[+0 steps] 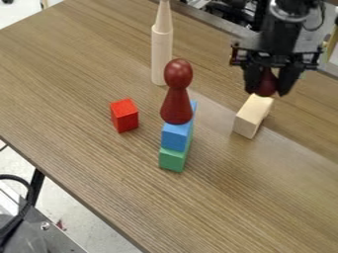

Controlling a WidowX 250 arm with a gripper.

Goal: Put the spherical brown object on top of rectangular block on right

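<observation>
At the upper right, the black gripper (267, 86) hangs down, shut on a dark reddish-brown rounded object (266, 84) held between its two fingers. Directly beneath is the pale wooden rectangular block (248, 118), lying on the table with its far end just under the brown object. Whether the object touches the block cannot be told from this angle.
A dark red pawn-shaped piece (177, 94) stands on a blue block (175, 137) stacked on a green block (173, 160). To the left is a red block (125, 115). Behind the stack stands a pale wooden cylinder (161, 54) with a cone on top. The wooden table (86, 64) has its edge at lower left.
</observation>
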